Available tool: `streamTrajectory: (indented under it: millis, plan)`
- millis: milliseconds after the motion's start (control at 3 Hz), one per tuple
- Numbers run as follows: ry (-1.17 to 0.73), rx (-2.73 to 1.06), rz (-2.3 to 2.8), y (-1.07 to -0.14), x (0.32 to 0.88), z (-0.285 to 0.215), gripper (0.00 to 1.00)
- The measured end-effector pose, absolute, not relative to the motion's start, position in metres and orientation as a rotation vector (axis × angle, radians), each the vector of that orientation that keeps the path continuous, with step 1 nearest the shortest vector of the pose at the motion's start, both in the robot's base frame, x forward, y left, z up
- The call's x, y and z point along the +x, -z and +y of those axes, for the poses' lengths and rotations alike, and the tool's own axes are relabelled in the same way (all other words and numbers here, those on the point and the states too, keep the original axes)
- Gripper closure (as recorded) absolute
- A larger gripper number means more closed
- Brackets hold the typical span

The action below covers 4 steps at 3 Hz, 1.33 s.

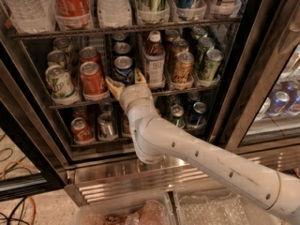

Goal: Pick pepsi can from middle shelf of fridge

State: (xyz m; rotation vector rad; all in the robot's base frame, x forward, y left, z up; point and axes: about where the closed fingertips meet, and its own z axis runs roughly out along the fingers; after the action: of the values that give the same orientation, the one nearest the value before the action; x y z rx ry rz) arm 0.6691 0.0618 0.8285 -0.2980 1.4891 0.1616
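Observation:
The fridge (262,64) stands open before me, black framed. On its middle shelf (79,102), a dark wire rack, the blue pepsi can (123,68) stands at the front of a row, between a red Coca-Cola can (92,78) and a small bottle (153,61). My gripper (126,80) is right in front of the pepsi can at the shelf's front rail. Its two tan fingers are spread open, one on each side of the can's lower part, not closed on it. The white arm (197,153) reaches in from the lower right.
A green-white 7UP can (59,81) stands left of the Coca-Cola can. Gold and green cans (182,67) stand right of the bottle. Tall bottles (70,1) fill the rack above; more cans (83,129) sit on the rack below. A ribbed steel base (136,177) lies under the opening.

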Motion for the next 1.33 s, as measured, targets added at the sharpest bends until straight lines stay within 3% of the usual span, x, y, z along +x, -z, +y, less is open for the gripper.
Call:
streamTrajectory:
  millis: [667,1000,1333]
  plan:
    - [-0.156,-0.295,1.49,-0.8281,0.6695,0.0624,0.93]
    - [-0.156,-0.301,1.477,-0.8356,0.6654,0.0601,1.0]
    - [-0.156,-0.302,1.476,-0.8363,0.6667,0.06,1.0]
